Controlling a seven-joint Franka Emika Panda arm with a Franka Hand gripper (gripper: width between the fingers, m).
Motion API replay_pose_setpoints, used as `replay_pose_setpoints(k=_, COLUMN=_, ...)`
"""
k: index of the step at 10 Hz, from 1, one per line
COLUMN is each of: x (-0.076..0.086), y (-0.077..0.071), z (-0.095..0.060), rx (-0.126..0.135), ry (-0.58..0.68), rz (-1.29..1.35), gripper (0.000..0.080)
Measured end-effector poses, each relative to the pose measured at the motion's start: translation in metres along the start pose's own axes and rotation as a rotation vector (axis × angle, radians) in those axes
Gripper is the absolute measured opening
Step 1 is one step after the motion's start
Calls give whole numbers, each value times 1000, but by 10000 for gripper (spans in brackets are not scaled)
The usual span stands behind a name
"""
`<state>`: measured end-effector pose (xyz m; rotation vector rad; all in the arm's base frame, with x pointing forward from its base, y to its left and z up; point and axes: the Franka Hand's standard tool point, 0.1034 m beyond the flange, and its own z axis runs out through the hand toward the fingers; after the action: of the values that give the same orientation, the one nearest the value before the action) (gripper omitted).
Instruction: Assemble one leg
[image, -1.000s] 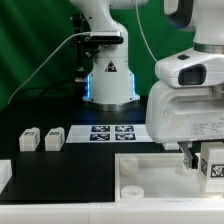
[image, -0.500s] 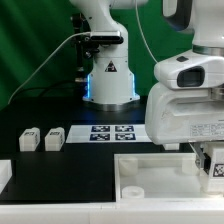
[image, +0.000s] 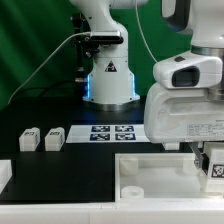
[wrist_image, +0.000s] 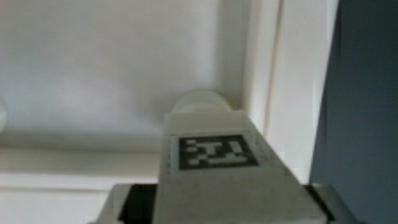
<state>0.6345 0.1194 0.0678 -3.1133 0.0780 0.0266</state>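
Observation:
My gripper (image: 207, 166) is shut on the leg (image: 213, 166), a small white block with a black-and-white tag. It holds the leg just above the right part of the large white square tray-like piece (image: 150, 178). In the wrist view the leg (wrist_image: 217, 150) fills the middle, tag facing the camera. Its rounded tip lies close to the tray piece's raised rim (wrist_image: 267, 70). The gripper (wrist_image: 217, 208) grips the leg from both sides. Whether the tip touches the tray piece is hidden.
Two more small white blocks (image: 28, 139) (image: 53, 137) lie on the black table at the exterior view's left. The marker board (image: 112, 132) lies in front of the robot base (image: 108, 82). A white part edge (image: 4, 176) shows at far left.
The gripper has closed on the leg. Nothing else has moved.

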Motion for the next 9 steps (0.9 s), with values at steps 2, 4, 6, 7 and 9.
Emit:
replay_pose_setpoints(k=2, x=1, y=2, z=0, rx=24, ry=-5, rz=242, gripper=294)
replay_pose_setpoints(k=4, x=2, y=8, z=1, rx=101, ry=-6, rz=552, gripper=294)
replay_pose_setpoints(k=6, x=1, y=6, z=1, rx=119, ry=-10, rz=753, gripper=294)
replay_pose_setpoints(k=7, x=1, y=6, z=1, rx=119, ry=-17, rz=857, gripper=294)
replay_pose_setpoints(k=9, x=1, y=6, z=2, rx=122, ry=-27, rz=1033, gripper=294)
